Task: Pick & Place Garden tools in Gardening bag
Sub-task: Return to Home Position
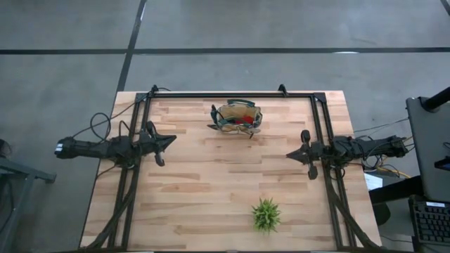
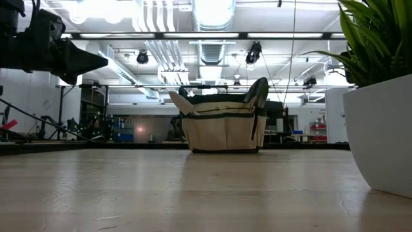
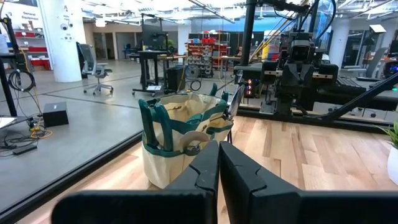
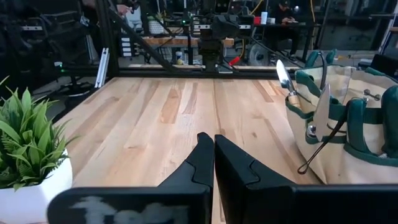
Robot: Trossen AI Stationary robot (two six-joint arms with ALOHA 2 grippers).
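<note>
One potted plant (image 1: 266,214) stands nearest on the counter (image 1: 204,190). Farther in, the left gripper (image 1: 171,140) and right gripper (image 1: 291,155) hover at opposite sides, fingers pressed together, empty. Farthest, the gardening bag (image 1: 239,112) holds the garden tools (image 1: 243,125). Homing seems the step in hand; next, the arms need only settle, grasping nothing.

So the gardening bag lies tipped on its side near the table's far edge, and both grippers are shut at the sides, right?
No, the gardening bag stands upright near the far edge; the low view shows it. The left gripper and right gripper are shut at the sides.
</note>
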